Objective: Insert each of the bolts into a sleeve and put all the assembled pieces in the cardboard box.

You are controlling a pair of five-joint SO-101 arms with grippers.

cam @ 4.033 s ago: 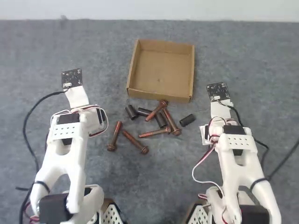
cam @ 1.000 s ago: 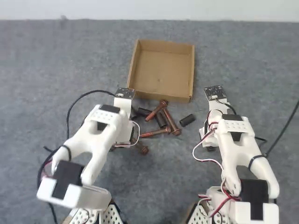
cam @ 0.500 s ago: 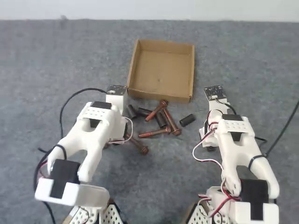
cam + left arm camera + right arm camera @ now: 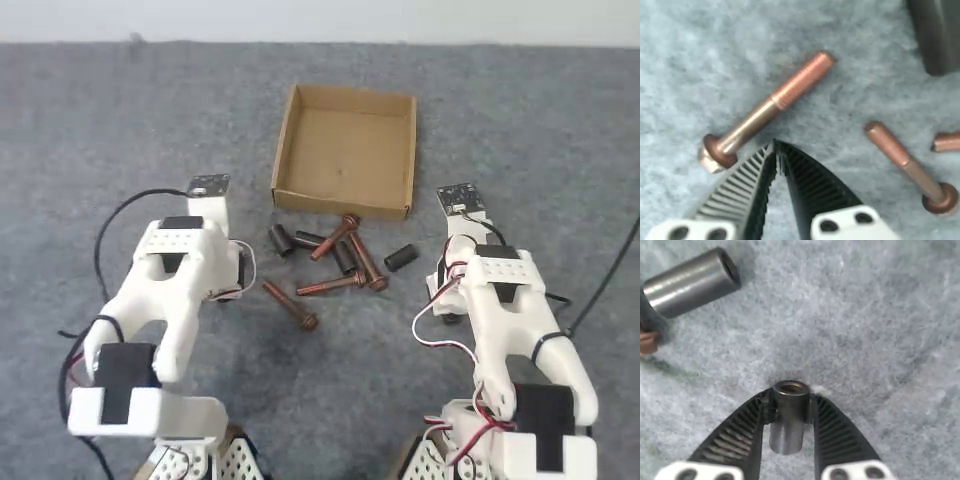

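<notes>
In the left wrist view my left gripper (image 4: 776,146) is shut with nothing in it, its tips just short of a copper bolt (image 4: 765,107) lying on the carpet. A second bolt (image 4: 907,167) and a dark sleeve (image 4: 935,35) lie farther off. My right gripper (image 4: 790,394) is shut on a dark sleeve (image 4: 789,412) held end-up on the carpet, with another sleeve (image 4: 690,282) beyond it. From above, several bolts (image 4: 330,285) and sleeves (image 4: 280,240) lie scattered in front of the cardboard box (image 4: 340,203), between the left arm (image 4: 185,260) and the right arm (image 4: 500,290).
Grey carpet covers the table. One sleeve (image 4: 401,257) lies apart, close to the right arm. Black cables (image 4: 120,215) (image 4: 610,270) loop on the carpet beside the left arm and run off past the right arm. A pale wall borders the far edge.
The left arm has swung leftward, from over the bolt pile to the pile's left side. The right arm has held its place over the last second.
</notes>
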